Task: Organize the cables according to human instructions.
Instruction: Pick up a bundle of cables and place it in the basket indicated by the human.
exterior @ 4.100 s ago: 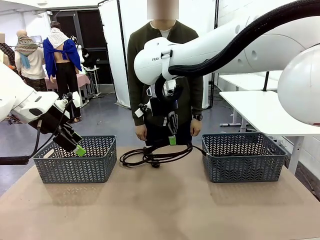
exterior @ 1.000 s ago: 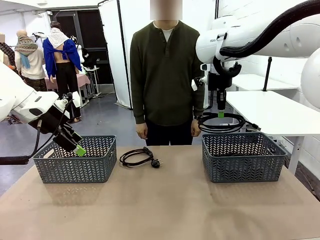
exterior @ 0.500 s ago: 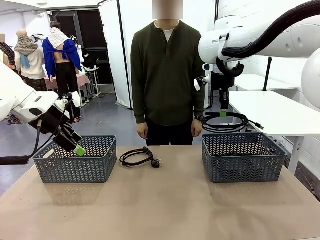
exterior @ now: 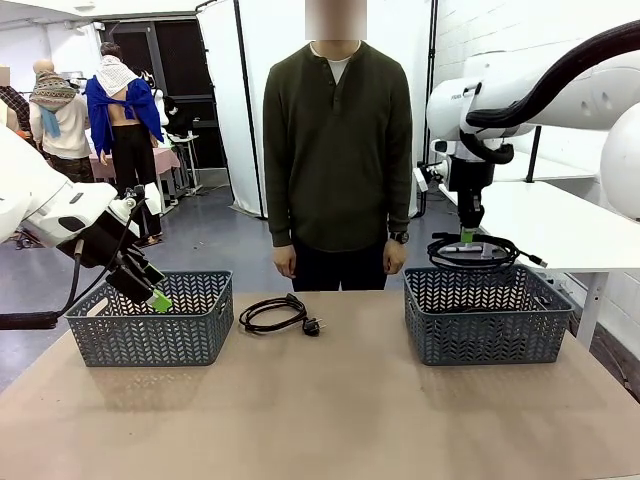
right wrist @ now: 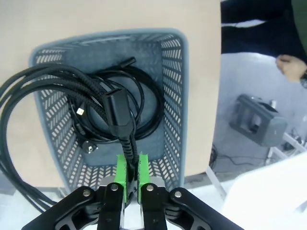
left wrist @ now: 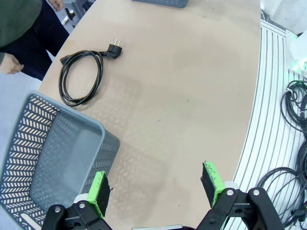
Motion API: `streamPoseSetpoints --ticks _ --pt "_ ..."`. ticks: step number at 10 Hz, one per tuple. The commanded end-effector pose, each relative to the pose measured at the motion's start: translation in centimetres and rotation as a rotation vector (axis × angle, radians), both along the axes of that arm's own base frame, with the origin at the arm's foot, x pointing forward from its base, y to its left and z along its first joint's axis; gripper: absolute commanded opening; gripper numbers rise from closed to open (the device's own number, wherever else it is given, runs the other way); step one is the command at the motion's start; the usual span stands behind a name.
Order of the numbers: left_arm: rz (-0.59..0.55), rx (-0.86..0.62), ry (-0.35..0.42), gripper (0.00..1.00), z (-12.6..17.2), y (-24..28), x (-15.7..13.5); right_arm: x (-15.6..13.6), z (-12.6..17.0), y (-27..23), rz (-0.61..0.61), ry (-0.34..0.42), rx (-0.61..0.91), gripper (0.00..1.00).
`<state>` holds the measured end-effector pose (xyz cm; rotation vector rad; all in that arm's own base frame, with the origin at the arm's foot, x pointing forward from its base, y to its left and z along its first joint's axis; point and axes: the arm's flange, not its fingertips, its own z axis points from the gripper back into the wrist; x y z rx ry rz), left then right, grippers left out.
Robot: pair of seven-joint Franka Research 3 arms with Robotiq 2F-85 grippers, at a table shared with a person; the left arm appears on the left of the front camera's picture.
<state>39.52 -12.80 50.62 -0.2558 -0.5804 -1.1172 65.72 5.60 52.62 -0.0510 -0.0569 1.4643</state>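
My right gripper is shut on a coiled black cable, which hangs just above the right grey basket. Another coiled cable lies on that basket's floor. A further cable lies coiled on the table in front of the human, whose hands hang at the sides. Over the left grey basket, my left gripper stands open and holds nothing.
The tan table stretches wide between the two baskets. A white table stands at the right behind the right basket. Loose black cords lie on a pale ribbed surface past the table's edge in the left wrist view.
My right gripper has carried its cable to the right, from beside the human's arm to just above the right basket. The left arm has not moved.
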Motion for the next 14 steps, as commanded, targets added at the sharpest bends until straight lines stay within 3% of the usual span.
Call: streamPoseSetpoints --ticks 1,9,10,14 --pt "-0.021 -0.016 0.000 1.00 -0.1 0.3 0.2 1.5 -1.2 -0.1 0.070 0.003 0.022 0.00" --pt "-0.021 -0.016 0.000 1.00 -0.1 0.3 0.2 2.4 -3.5 0.5 0.091 -0.012 -0.038 0.00" --pt "-0.021 -0.016 0.000 1.00 -0.1 0.3 0.2 2.5 -3.7 0.6 0.092 -0.012 -0.038 0.04" --pt "-0.021 -0.016 0.000 1.00 -0.1 0.3 0.2 2.8 -3.7 0.6 0.073 -0.028 -0.023 0.82"
